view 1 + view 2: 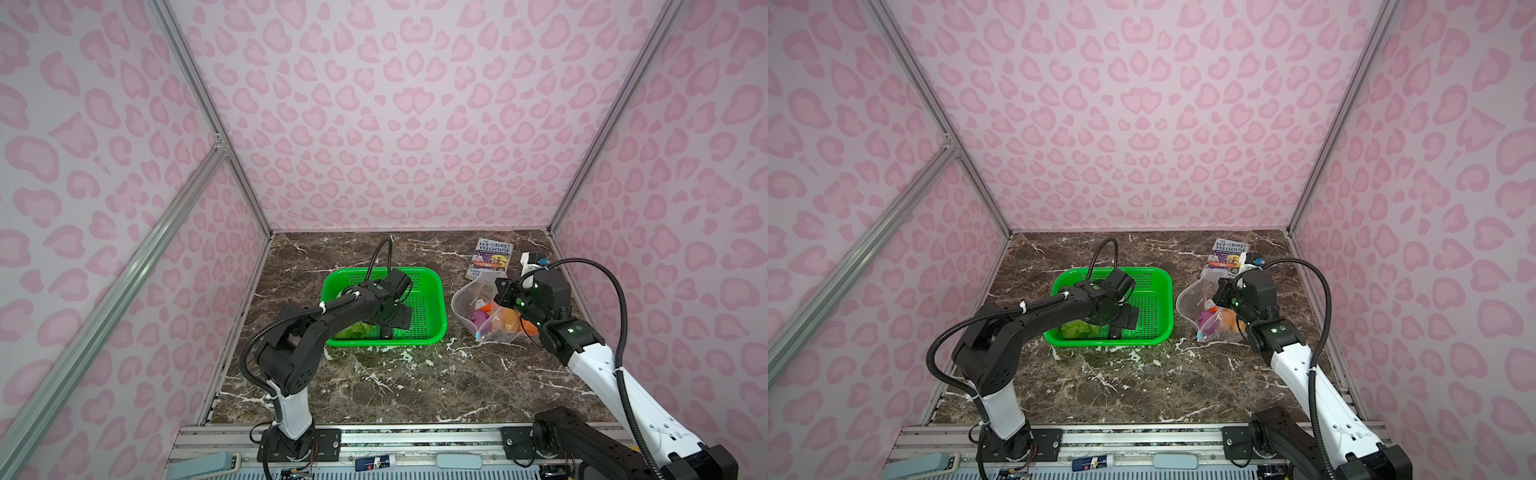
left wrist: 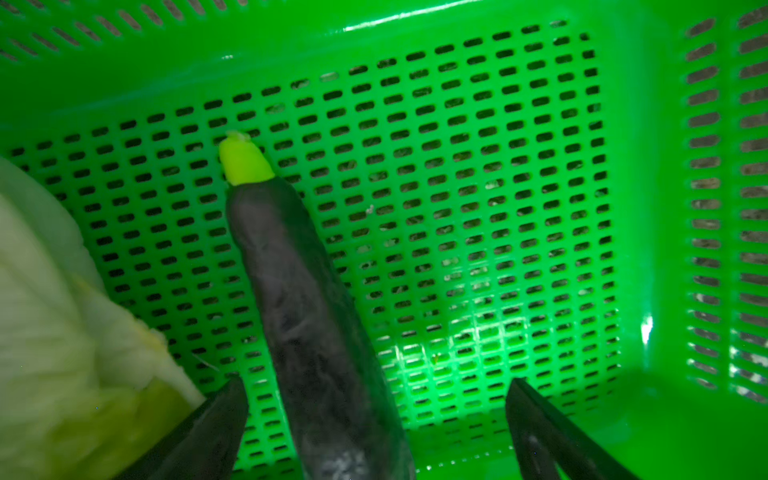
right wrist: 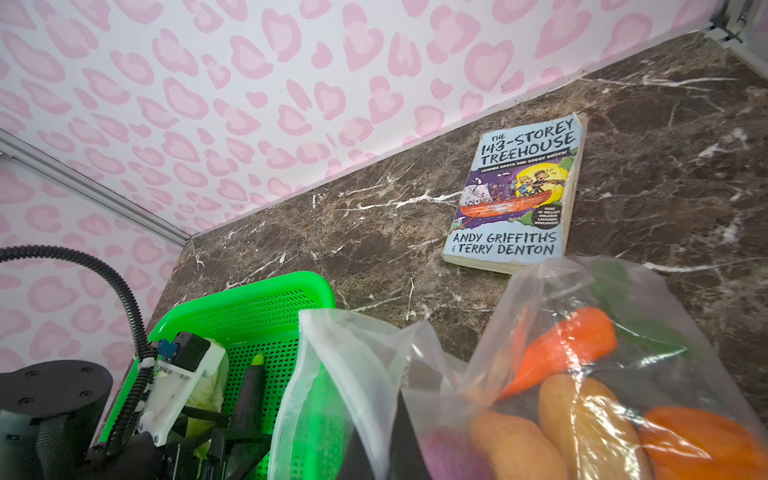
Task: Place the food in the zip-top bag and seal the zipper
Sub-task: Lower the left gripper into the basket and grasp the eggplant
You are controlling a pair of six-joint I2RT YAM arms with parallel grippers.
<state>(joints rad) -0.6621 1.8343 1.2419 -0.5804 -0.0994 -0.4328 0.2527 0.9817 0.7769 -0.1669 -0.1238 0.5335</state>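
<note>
The left tool (image 2: 376, 386) stands open inside the green basket (image 1: 428, 291), one jaw on each side of the dark eggplant (image 2: 299, 299). The eggplant lies flat on the mesh floor, and the wide spread suits a pinch across its narrow body. A cabbage (image 2: 54, 332) sits just beside it, close to one jaw, so it may get nudged.

The right tool (image 1: 505, 297) is closed and seems to pinch the rim of the bag (image 1: 465, 299), though the plastic hides the contact. Held so, the mouth gapes toward the basket for an easy drop.

The bag rests on the counter (image 1: 415, 386), right of the basket. It already holds a carrot (image 3: 561, 353), potatoes (image 3: 582, 419), a purple onion (image 3: 449, 457) and a pumpkin (image 3: 702, 436). The blue slider (image 1: 478, 333) sits at the near end of the zipper, which is not yet sealed.
</note>
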